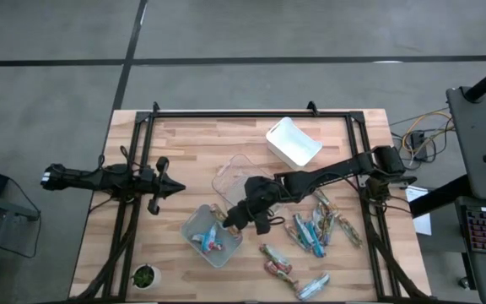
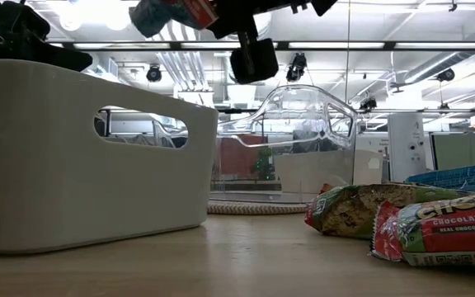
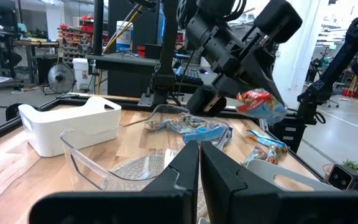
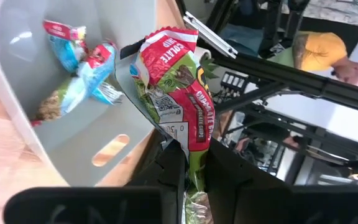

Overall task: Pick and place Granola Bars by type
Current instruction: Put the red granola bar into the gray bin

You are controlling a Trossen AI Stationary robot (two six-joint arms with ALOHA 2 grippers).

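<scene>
My right gripper [image 1: 229,221] reaches in from the table's right and hovers over the far-right rim of the grey bin [image 1: 194,221], shut on a granola bar [image 4: 176,87] in a red and green wrapper. Inside the bin lie a few red and blue bars [image 4: 79,68]. Several more bars [image 1: 315,230] lie flat on the table to the right of the bin, and others [image 1: 277,263] lie toward the near edge. My left gripper [image 1: 171,187] waits at the table's left, shut, pointing level toward the right with nothing in it. My right gripper pinches one end of the bar's wrapper [image 4: 190,163] between its two fingers. The fingers slant down from the table's right. The rest of the bar sticks out beyond the fingertips, lifted clear above the grey bin [image 4: 104,137].
A clear bin [image 1: 239,173] stands just beyond the grey one, under my right arm. A white bin [image 1: 294,141] stands at the far middle. A small green plant pot [image 1: 144,276] sits at the near left corner. Black frame rails run along the table's sides.
</scene>
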